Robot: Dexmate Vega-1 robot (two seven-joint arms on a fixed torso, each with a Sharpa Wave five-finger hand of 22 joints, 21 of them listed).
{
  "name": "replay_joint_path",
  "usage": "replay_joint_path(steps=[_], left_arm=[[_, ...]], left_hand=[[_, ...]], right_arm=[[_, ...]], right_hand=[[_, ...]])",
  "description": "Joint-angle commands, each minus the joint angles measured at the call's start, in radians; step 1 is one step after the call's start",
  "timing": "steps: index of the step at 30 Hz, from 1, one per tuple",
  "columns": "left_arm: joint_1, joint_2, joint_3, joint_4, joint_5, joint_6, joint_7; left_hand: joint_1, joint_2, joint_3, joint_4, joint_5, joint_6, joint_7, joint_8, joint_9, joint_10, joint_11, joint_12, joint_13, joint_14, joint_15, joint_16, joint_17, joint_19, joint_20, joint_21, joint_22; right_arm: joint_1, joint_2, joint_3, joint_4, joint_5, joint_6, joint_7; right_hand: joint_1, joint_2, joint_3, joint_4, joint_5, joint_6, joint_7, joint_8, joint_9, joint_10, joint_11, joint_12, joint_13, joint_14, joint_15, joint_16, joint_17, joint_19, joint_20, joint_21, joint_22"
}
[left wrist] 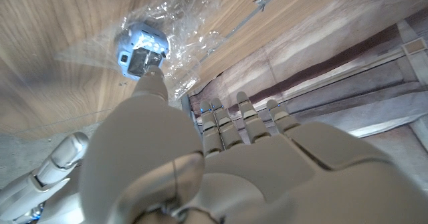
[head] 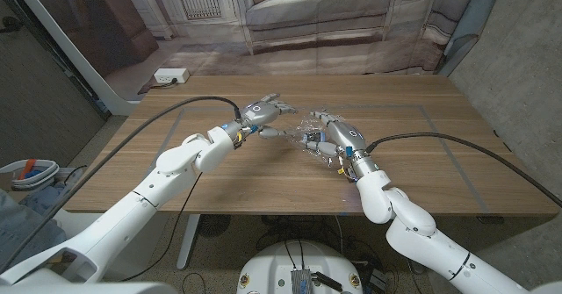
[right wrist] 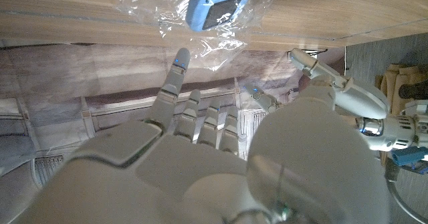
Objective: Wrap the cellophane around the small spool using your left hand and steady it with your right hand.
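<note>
Blue spool [left wrist: 140, 48] lies mid-table under crinkled cellophane [left wrist: 184, 23]. Left hand [head: 263, 112] has one fingertip on it (others spread); right hand [head: 332, 132] beside it, grip unclear.

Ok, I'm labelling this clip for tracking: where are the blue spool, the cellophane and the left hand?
blue spool [right wrist: 217, 8], right wrist view, on its blue body.
cellophane [left wrist: 190, 17], left wrist view, on the crinkled sheet beside the spool.
left hand [head: 263, 112], head view, on the back of the hand.
</note>
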Motion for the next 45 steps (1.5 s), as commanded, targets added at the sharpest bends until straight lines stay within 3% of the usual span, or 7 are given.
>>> replay_joint_path(steps=[1,16,20,31,37,39,45], left_arm=[[-0.018,0.01,0.048,0.097,0.05,-0.105,0.128],[-0.081,-0.052,0.1,0.235,0.03,-0.159,0.181],[-0.084,-0.055,0.093,0.248,0.015,-0.155,0.183],[-0.08,-0.042,0.076,0.254,-0.001,-0.137,0.17],[-0.081,-0.049,0.072,0.261,-0.015,-0.125,0.163],[-0.081,-0.053,0.071,0.265,-0.019,-0.122,0.167],[-0.082,-0.068,0.075,0.274,-0.028,-0.112,0.168]], left_hand=[[0.015,0.01,0.006,-0.012,0.003,0.002,-0.009,-0.001,0.002,0.016,-0.013,-0.005,0.001,-0.005,-0.052,-0.004,0.003,-0.034,-0.016,-0.013,0.0],[0.037,0.017,0.013,-0.023,0.002,0.006,-0.014,-0.005,0.003,0.035,-0.02,-0.007,0.001,0.006,-0.065,-0.001,0.004,-0.029,-0.023,-0.004,0.0],[0.045,0.019,0.013,-0.028,-0.002,0.023,0.016,-0.002,0.004,0.066,0.016,-0.003,0.0,0.047,-0.065,0.009,0.003,0.003,-0.031,0.01,-0.001],[0.04,0.013,0.007,-0.027,-0.004,0.042,0.024,0.001,0.004,0.091,0.016,-0.002,-0.001,0.05,-0.067,0.005,0.003,0.003,-0.025,0.009,-0.001],[0.036,0.013,0.005,-0.025,-0.004,0.037,0.026,-0.003,0.005,0.084,0.016,-0.008,0.0,0.045,-0.06,0.002,0.004,0.004,-0.015,0.009,-0.001],[0.035,0.014,0.004,-0.025,-0.004,0.037,0.027,-0.004,0.005,0.085,0.012,-0.008,0.001,0.046,-0.06,0.002,0.004,0.005,-0.01,0.01,-0.001],[0.034,0.015,0.003,-0.024,-0.004,0.039,0.025,-0.005,0.005,0.086,0.014,-0.009,0.001,0.047,-0.058,0.002,0.005,0.007,-0.006,0.01,-0.001]], right_arm=[[0.013,0.041,-0.047,0.071,-0.131,0.004,0.01],[0.046,0.1,-0.071,0.142,-0.184,-0.068,0.022],[0.05,0.106,-0.071,0.143,-0.185,-0.089,0.039],[0.051,0.116,-0.069,0.137,-0.195,-0.139,0.054],[0.054,0.116,-0.07,0.129,-0.207,-0.161,0.067],[0.058,0.11,-0.071,0.124,-0.215,-0.165,0.073],[0.065,0.11,-0.074,0.126,-0.222,-0.179,0.093]], right_hand=[[0.014,0.004,-0.003,-0.007,0.005,0.014,-0.001,0.007,0.004,0.022,-0.004,0.009,0.005,0.03,-0.011,0.006,0.005,0.021,-0.004,-0.002,0.001],[0.041,0.015,0.006,-0.018,0.01,0.031,0.0,0.006,0.004,0.041,-0.022,0.012,0.005,0.055,-0.029,0.008,0.006,0.038,-0.021,-0.008,0.002],[0.041,0.015,0.006,-0.018,0.01,0.033,0.002,0.006,0.004,0.044,-0.023,0.013,0.005,0.058,-0.029,0.008,0.006,0.039,-0.021,-0.009,0.002],[0.029,0.009,-0.002,-0.013,0.009,0.028,0.014,-0.001,0.004,0.048,-0.015,0.012,0.005,0.063,-0.026,0.006,0.007,0.034,-0.016,-0.018,0.003],[0.016,0.006,-0.009,-0.008,0.009,0.03,0.032,-0.004,0.004,0.052,-0.006,0.011,0.004,0.082,-0.027,0.01,0.008,0.043,-0.019,-0.02,0.003],[0.012,0.005,-0.011,-0.006,0.009,0.033,0.041,-0.004,0.003,0.055,0.007,0.011,0.004,0.086,-0.026,0.009,0.009,0.045,-0.022,-0.022,0.004],[0.009,0.004,-0.013,-0.004,0.009,0.038,0.045,-0.004,0.003,0.06,0.014,0.012,0.004,0.089,-0.024,0.009,0.009,0.044,-0.024,-0.025,0.004]])
